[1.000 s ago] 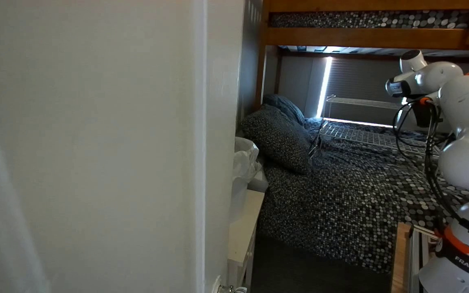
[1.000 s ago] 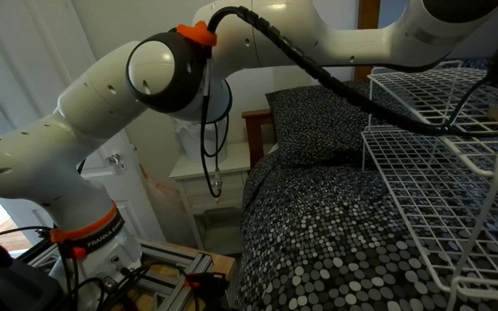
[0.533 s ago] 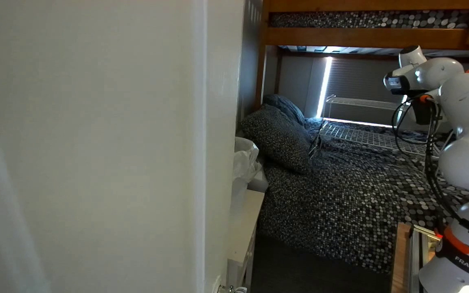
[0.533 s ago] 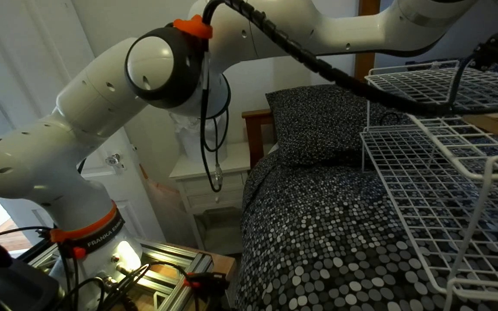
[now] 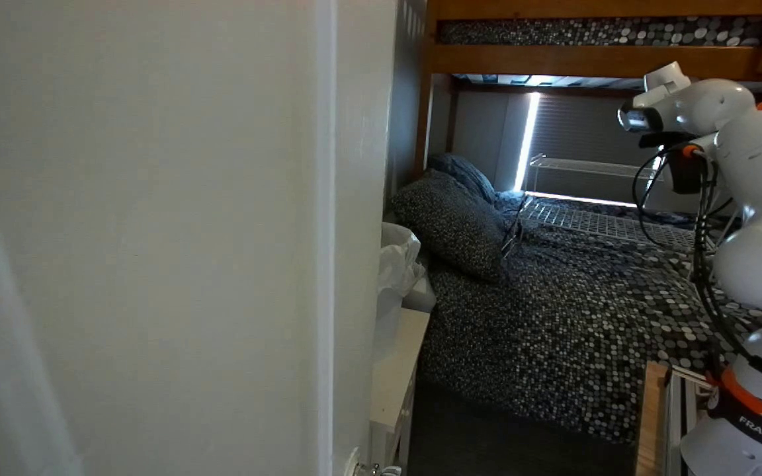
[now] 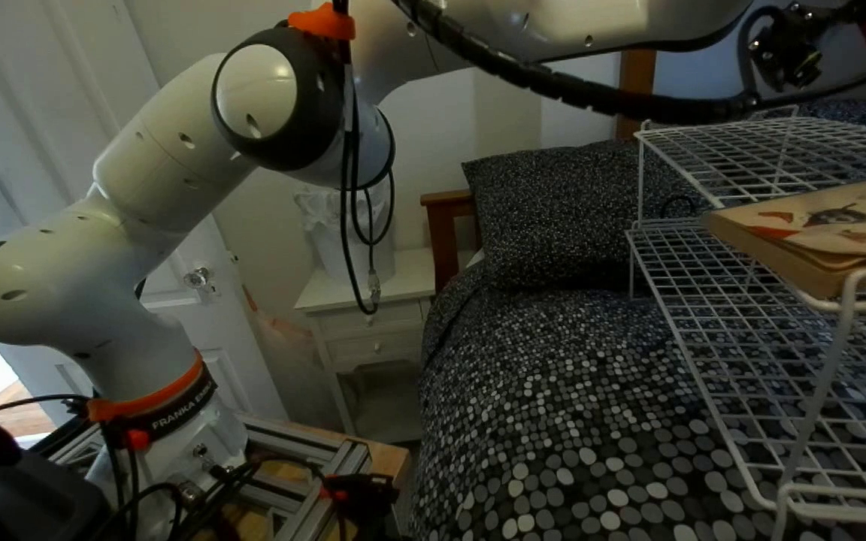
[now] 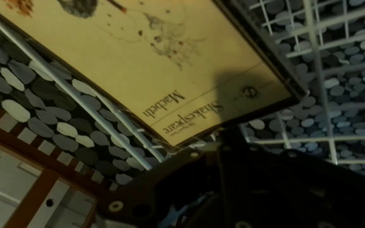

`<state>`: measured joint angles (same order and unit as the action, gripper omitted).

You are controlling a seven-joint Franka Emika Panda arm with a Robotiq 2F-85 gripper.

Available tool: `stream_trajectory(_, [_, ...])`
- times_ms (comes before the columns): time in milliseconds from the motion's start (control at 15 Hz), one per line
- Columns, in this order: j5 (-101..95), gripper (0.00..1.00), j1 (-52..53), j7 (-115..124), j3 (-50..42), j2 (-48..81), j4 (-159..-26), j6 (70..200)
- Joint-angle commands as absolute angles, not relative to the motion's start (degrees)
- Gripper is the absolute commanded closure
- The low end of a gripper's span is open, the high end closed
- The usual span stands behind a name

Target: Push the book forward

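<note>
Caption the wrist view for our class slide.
A copy of Macbeth lies on a white wire rack, the dark gripper near its title end.

Book (image 6: 828,225): on the upper shelf (image 6: 801,146) of the rack (image 6: 749,361), toward the near end in an exterior view.
Gripper (image 7: 222,137): in the wrist view, just below the book's end; touching or apart cannot be told.
Rack: standing on the bed (image 6: 553,428), right of the pillow (image 6: 568,218) in both exterior views.
Nightstand (image 6: 373,327): left of the bed in both exterior views.
Bin (image 6: 339,248): on top of the nightstand.
Arm (image 6: 155,180): base on the stand (image 6: 344,473), reaching over the bed.
Door (image 6: 49,98): behind the arm, left of the nightstand.
Blind (image 5: 592,125): behind the rack.
Upper bunk (image 5: 592,61): above the bed.
</note>
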<state>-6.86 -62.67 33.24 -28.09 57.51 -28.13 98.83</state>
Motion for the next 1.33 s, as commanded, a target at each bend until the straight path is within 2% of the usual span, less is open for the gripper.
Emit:
stream_trajectory(0, [-9.0, 1.0, -64.2, 30.7, -24.2, 59.0, -23.1, 89.8])
stream_trajectory(67, [-9.1, 1.0, -64.5, 31.0, -23.5, 59.2, -22.3, 89.4])
stream_trajectory(133, [-9.6, 1.0, -63.3, 32.5, -23.4, 56.5, -27.4, 92.5])
stream_trajectory(533, [-7.0, 1.0, -65.5, 35.4, -19.3, 55.5, -25.8, 103.2])
stream_trajectory(1267, [-8.0, 1.0, -64.1, 3.1, -14.2, 44.4, -28.1, 91.6])
